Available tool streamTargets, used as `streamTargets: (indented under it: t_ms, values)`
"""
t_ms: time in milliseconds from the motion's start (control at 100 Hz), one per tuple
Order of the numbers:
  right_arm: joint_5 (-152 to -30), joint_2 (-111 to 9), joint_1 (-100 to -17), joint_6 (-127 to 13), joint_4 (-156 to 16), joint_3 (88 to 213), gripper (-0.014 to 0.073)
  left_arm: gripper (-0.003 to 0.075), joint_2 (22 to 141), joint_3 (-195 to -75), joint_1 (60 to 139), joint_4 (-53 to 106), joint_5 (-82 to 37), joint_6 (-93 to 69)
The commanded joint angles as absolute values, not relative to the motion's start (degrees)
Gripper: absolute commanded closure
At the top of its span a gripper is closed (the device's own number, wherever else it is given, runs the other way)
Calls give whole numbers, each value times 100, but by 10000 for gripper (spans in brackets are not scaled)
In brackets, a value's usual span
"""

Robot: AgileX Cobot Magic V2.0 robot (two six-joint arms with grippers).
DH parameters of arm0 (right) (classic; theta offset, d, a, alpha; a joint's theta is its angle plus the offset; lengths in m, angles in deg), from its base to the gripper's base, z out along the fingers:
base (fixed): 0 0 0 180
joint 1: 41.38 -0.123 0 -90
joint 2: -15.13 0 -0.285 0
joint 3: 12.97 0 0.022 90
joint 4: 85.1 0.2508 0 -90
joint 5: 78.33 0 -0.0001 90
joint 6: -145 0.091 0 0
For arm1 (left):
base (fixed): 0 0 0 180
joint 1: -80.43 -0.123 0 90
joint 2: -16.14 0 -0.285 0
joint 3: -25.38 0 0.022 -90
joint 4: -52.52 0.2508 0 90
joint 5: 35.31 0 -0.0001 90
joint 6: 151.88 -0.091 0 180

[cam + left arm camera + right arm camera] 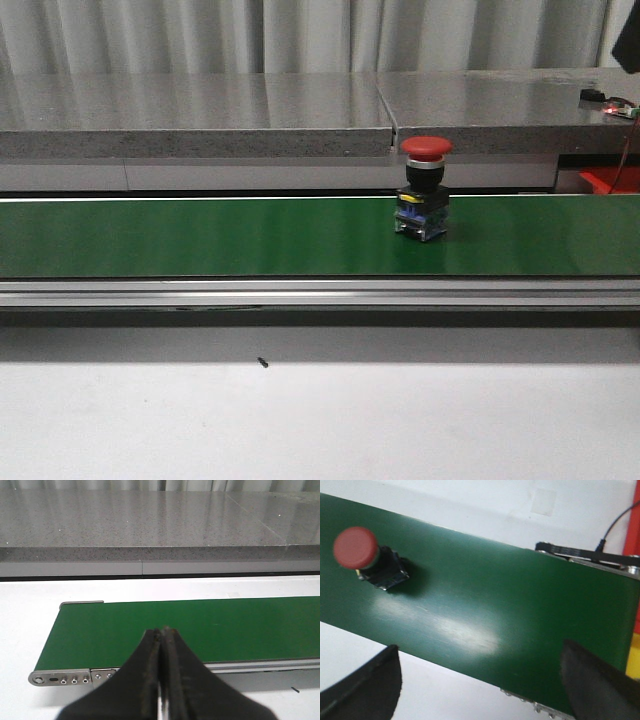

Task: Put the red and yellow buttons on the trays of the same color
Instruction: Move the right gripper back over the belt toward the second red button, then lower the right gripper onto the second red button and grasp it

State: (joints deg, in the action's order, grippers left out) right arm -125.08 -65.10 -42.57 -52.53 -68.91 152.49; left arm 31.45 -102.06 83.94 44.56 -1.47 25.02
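Left pincer (161,680): fingers pressed together, nothing between them, hovering over the near edge of the green belt (200,630) by its end roller. Right pincer (480,680): fingers spread wide, empty, tilted down over that belt's near edge.

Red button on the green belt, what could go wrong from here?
1. The red button stands tall on a narrow base on the green belt, so a sideways nudge could topple it.
2. The right pincer is open but off to one side of the button, so closing now would probably miss.
3. The left pincer is shut and nowhere near it.
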Motion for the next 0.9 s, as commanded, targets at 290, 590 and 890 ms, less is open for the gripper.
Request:
streamTargets:
  t_ms: [290,590,890]
  values:
    - [-11658,-7175,-4895,-5347,-6715,15381,-41,741,3207,-10344,8430,4373,-576,2524]
    - [-11230,-7768,-5416,-5347,-6671,15392,-41,741,3207,-10344,8430,4373,-576,2524]
    - [-11101,-8137,-5427,-5347,-6578,15755,-41,741,3207,-10344,8430,4373,-576,2524]
